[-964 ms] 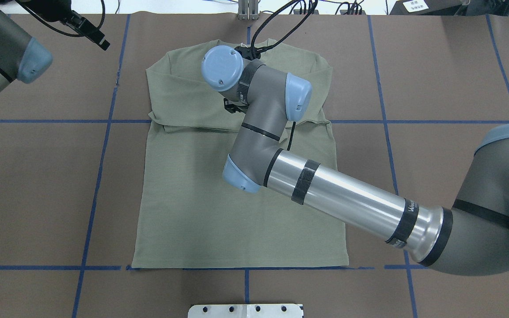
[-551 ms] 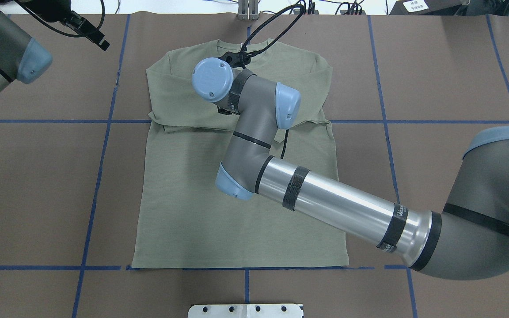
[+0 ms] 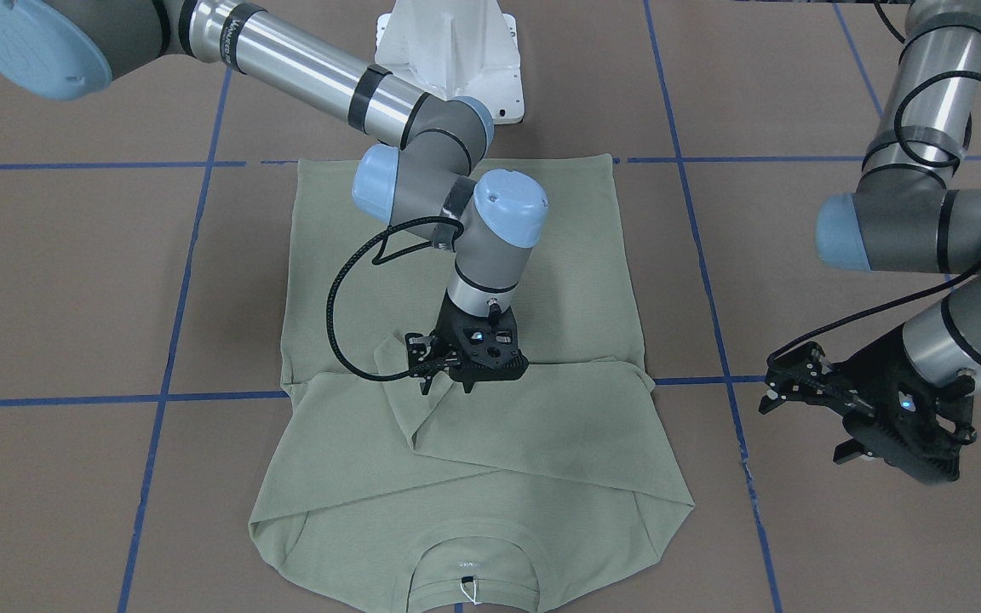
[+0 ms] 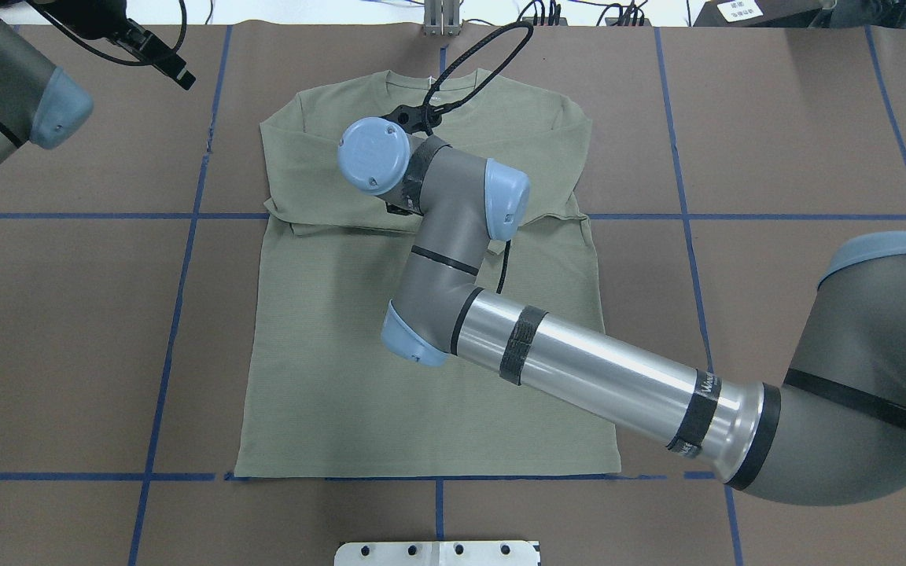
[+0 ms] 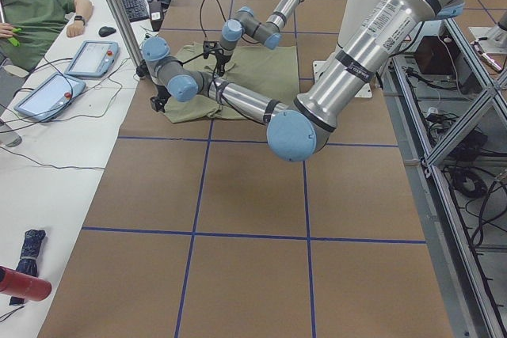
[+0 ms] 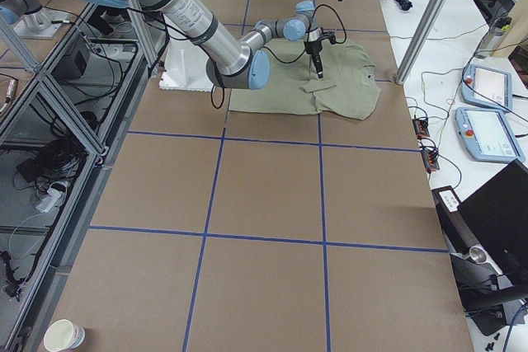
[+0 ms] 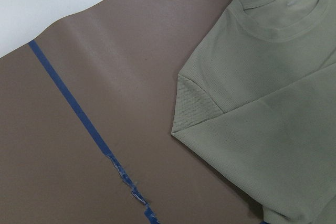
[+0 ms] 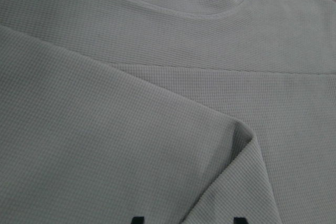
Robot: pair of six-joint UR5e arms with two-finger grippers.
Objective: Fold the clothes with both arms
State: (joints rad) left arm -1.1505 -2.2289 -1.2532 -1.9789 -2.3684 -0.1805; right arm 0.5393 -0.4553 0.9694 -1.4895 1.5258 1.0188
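Observation:
The pale sage-green shirt (image 3: 542, 255) lies flat on the brown table, neckline toward the operators' side, with both sleeves folded across the chest. It also shows in the overhead view (image 4: 343, 377). My right gripper (image 3: 448, 385) points down just over the folded sleeve's cuff, near the shirt's middle. In the right wrist view its two black fingertips (image 8: 137, 220) stand apart over the cloth (image 8: 157, 103), open and holding nothing. My left gripper (image 3: 784, 393) hangs open and empty off the shirt's side, over bare table; the left wrist view shows the shirt's shoulder (image 7: 273, 103).
The white pedestal base (image 3: 448, 51) stands at the robot's edge. Blue tape lines (image 4: 178, 299) grid the brown table. A metal post (image 4: 441, 16) stands at the far edge. An operator (image 5: 40, 13) and tablets (image 5: 91, 57) are beyond the far side.
My right wrist has moved a little to the view's left and come lower over the shirt's chest. The shirt and my left arm have not moved.

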